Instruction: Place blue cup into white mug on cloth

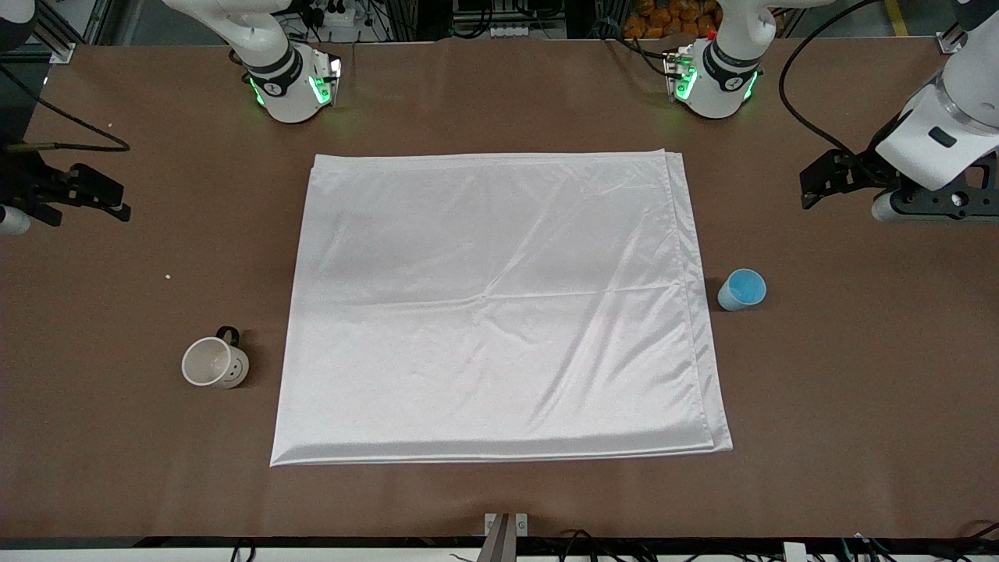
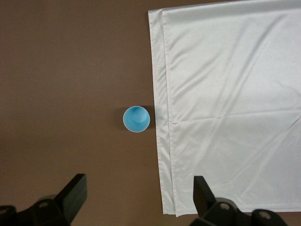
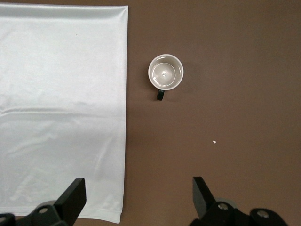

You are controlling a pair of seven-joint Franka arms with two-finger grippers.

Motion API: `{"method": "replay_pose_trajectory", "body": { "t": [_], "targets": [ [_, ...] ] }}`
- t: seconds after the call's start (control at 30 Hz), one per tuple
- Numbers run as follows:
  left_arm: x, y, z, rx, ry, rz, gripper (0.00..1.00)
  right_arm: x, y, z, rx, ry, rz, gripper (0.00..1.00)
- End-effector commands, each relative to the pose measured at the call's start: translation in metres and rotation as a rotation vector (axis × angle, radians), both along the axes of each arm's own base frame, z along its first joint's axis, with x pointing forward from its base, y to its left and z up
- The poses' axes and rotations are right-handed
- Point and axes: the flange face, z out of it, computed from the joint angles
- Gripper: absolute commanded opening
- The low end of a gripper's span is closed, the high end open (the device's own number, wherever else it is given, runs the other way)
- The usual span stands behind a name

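Left end effector (image 2: 136,197), right end effector (image 3: 136,197): both wide open, empty, above table.

One cup, one mug, one cloth, two tools.

A single blue cup (image 1: 741,289), a single white mug (image 1: 215,363) and one folded cloth (image 1: 499,304) lie on the desk (image 1: 858,406); two pale specks, perhaps crumbs, also show. One left tool (image 1: 827,179) and one right tool (image 1: 86,195).

No readable txt, labels, brands or nos. anywhere — cloth (image 1: 499,304), blue cup (image 1: 742,289), white mug (image 1: 214,362) all unmarked; mug shows only dark dots — no lettering.
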Motion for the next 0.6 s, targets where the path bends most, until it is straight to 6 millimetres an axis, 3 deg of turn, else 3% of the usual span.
{"method": "replay_pose_trajectory", "body": {
  "t": [0.0,0.57],
  "targets": [
    [0.0022,-0.0018,0.0041,0.011,-0.013,0.012,1.0,-0.0071,0.0015,0.0027,0.007,-0.006,-0.008,1.0],
    [0.0071,0.0017,0.0014,0.007,-0.009,0.02,1.0,-0.0071,0.0014,0.0027,0.006,-0.006,-0.008,1.0]
  ]
}}
